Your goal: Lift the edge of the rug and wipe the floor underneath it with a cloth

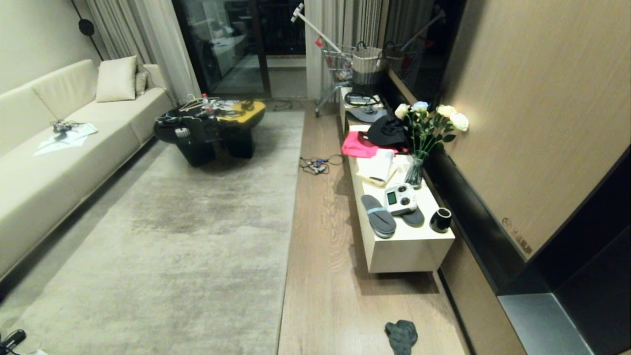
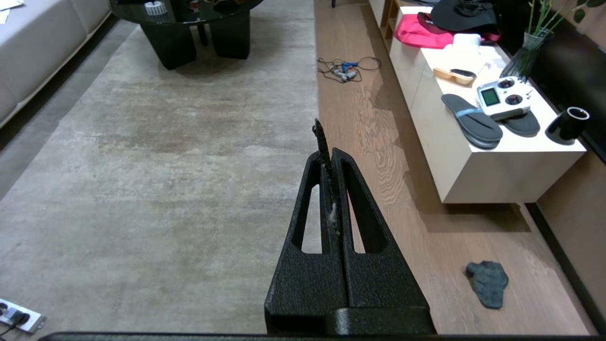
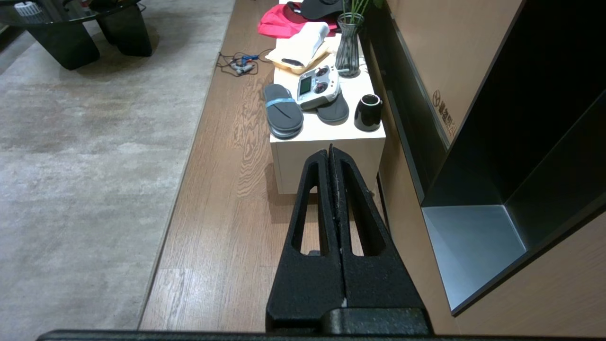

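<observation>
Cloth (image 1: 401, 336) on floor (image 1: 325, 276), near low desk (image 1: 409, 249), apart from rug edge (image 1: 288, 236). Left pincer (image 2: 330, 154), right pincer (image 3: 330, 154) clenched, empty (both parked high). Fetch cloth first, grip bunched middle.

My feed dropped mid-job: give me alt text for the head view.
A large beige rug runs up the room, its edge lying flat on the wood floor; a small dark cloth lies on the floor near the bottom of the view. A white bench with slippers and a vase stands right; neither tool shows.
</observation>
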Robot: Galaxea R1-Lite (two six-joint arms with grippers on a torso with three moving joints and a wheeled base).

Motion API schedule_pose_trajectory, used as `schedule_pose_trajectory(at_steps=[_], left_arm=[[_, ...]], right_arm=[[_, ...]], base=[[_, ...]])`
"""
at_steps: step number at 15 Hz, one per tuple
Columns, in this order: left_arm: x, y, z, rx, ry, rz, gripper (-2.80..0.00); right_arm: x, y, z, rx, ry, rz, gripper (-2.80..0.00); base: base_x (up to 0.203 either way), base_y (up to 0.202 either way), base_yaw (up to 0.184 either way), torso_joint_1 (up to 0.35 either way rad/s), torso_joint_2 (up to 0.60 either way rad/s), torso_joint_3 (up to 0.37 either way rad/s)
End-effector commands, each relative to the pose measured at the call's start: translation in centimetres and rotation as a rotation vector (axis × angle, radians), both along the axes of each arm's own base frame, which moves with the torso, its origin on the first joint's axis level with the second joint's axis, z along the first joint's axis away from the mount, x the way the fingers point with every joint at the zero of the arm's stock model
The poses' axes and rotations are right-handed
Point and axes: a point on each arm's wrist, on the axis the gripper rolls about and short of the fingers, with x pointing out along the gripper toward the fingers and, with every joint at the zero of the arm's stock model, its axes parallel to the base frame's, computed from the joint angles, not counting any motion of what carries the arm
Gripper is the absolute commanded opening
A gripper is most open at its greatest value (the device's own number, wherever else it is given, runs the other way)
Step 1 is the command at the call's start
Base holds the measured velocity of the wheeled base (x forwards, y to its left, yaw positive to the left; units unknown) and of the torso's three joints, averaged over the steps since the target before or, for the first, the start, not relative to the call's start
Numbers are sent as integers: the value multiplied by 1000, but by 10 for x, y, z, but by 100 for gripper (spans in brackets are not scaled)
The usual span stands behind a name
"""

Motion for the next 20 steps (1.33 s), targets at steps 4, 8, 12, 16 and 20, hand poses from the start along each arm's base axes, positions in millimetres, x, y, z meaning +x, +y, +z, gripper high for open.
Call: schedule_pose_trajectory(at_steps=[4,8,12,16,20], left_arm=[[0,0,0,0,1,0,-280],[0,0,0,0,1,0,-280],[0,0,0,0,1,0,-280],[0,0,0,0,1,0,-280],[0,0,0,0,1,0,-280]], right_arm=[[0,0,0,-6,0,-2,-280],[0,0,0,-10,1,0,-280],[1,0,2,0,-34,0,-280],[1,0,2,44,-36,-16,-280],[1,0,3,52,-38,-15,-280]], base=[[0,0,0,0,0,0],[0,0,0,0,0,0],[0,0,0,0,0,0],[0,0,0,0,0,0],[0,0,0,0,0,0]])
